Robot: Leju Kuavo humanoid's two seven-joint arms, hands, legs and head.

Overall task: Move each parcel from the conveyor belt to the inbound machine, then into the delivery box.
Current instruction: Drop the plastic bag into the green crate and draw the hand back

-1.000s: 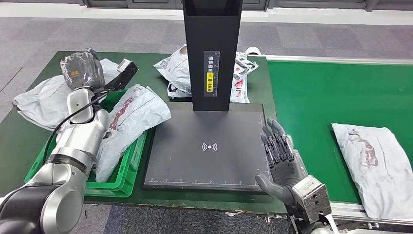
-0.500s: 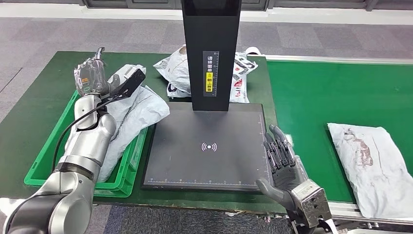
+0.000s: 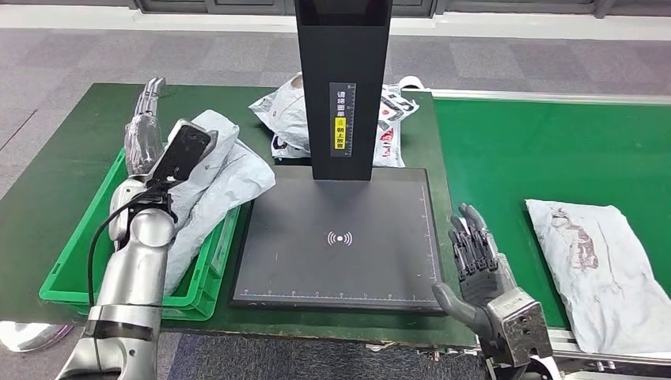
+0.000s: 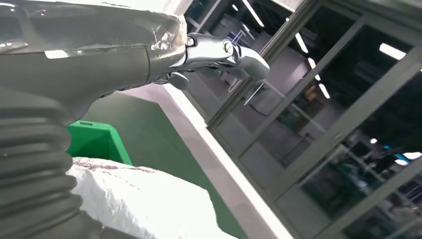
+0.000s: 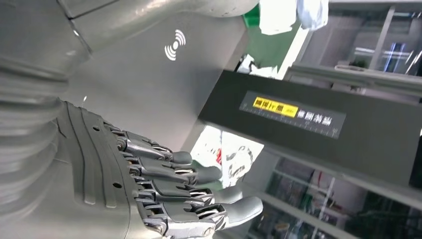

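Observation:
My left hand is raised over the far end of the green delivery box, its fingers stretched out and holding nothing. A crumpled white parcel lies in the box beside my left forearm and hangs over the box's rim by the machine; it shows close up under the wrist. My right hand stands open with fingers apart at the right edge of the inbound machine's black plate. Another white parcel lies on the green conveyor belt, to the right of that hand.
The machine's tall black column rises at the back of the plate. Behind it lies a pile of white printed parcels. The green table top stretches left of the box. The belt's metal rail runs along its near edge.
My left hand has turned and lifted, its fingers straightening from curled to stretched out, and the white parcel has settled into the box. My right hand has drifted right, toward the belt.

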